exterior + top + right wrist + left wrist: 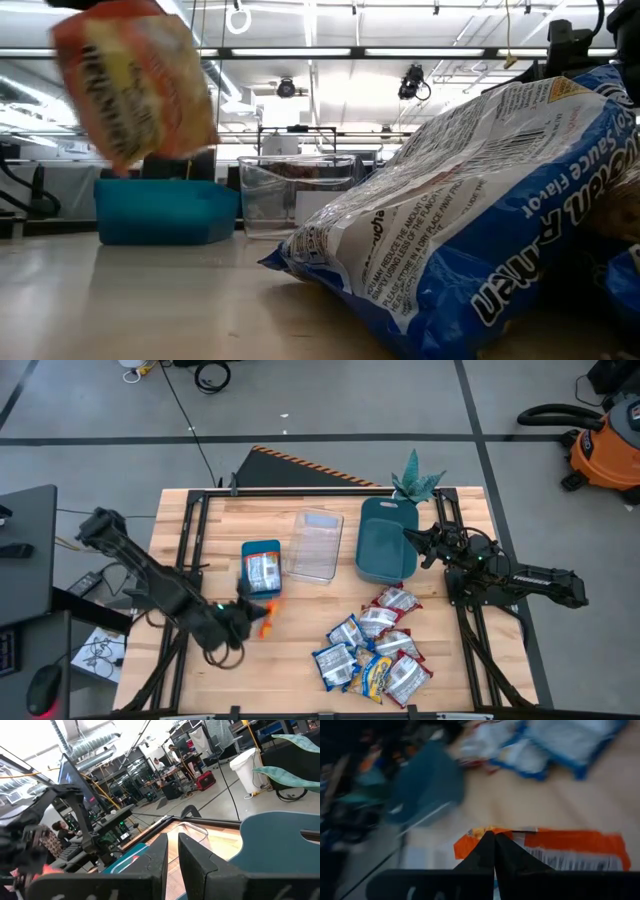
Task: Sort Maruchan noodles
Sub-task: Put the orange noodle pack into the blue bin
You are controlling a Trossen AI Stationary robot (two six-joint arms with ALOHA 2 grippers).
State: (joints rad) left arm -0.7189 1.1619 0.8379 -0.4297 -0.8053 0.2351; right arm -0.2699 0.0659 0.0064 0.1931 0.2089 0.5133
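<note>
The left gripper [255,615], jaws clamped on an orange noodle packet [267,617] at lower left of centre, sat directly below the small teal bin [247,550], nearer it than the right arm.

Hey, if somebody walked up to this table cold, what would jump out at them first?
Probably the left gripper, shut on an orange noodle packet and holding it off the table's left front. Next, the pile of noodle packets at the right front, and the right gripper waiting over the large teal bin.
</note>
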